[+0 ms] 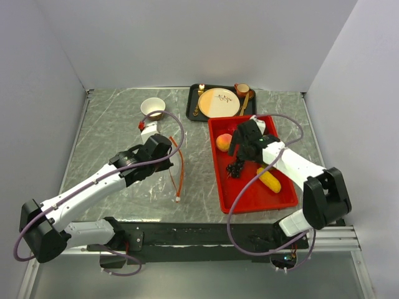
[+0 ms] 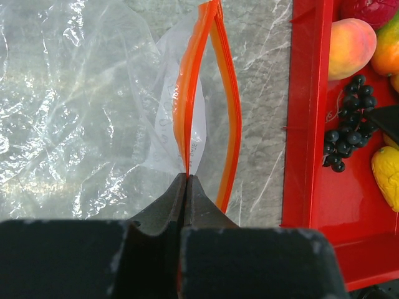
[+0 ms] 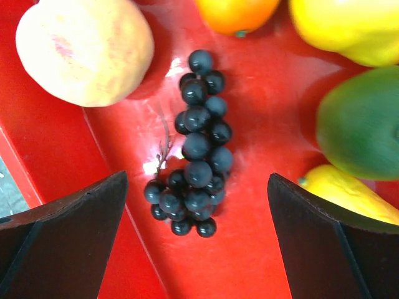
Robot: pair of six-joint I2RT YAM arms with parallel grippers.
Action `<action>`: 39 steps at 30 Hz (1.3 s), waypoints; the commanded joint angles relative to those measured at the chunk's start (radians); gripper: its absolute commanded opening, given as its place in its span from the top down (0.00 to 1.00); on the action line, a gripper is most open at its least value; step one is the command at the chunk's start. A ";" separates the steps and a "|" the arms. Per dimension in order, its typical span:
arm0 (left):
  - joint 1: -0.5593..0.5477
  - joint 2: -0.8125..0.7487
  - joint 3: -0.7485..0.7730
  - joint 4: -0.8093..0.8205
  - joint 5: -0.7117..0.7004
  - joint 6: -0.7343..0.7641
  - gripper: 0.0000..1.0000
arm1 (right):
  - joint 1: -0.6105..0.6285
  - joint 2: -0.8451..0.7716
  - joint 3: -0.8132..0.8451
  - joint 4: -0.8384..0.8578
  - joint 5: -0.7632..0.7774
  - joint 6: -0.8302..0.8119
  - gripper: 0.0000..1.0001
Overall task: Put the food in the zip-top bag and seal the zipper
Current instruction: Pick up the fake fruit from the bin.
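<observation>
Loading step. My left claw (image 2: 187, 180) pinching one lip of zipper (image 2: 235, 124), holding zip-top bag (image 2: 75, 93) mouth agape on tabletop (image 2: 262, 75). Right claw (image 3: 198, 184) spread wide, straddling grape bunch (image 3: 198, 149) in red tray (image 3: 249, 261). Next, I judge: lower, close on grapes, carry to bag mouth.

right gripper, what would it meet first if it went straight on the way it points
Most likely the grape bunch, lying on the tray dead ahead of the open right gripper; how far off is unclear.
</observation>
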 commanded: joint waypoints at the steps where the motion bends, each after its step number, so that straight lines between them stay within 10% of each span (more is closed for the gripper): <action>1: 0.003 -0.007 0.004 0.025 0.019 0.003 0.97 | -0.019 -0.088 -0.045 0.036 0.004 0.026 0.00; 16: 0.003 0.036 0.033 0.021 0.030 0.023 0.99 | -0.047 0.040 -0.128 0.198 -0.173 0.098 0.11; 27: 0.003 0.037 0.024 0.019 0.027 0.003 0.99 | -0.062 0.015 -0.144 0.218 -0.211 0.033 0.79; 39: 0.003 0.065 0.030 0.044 0.037 0.002 0.99 | -0.039 -0.401 -0.241 0.264 -0.396 0.030 0.89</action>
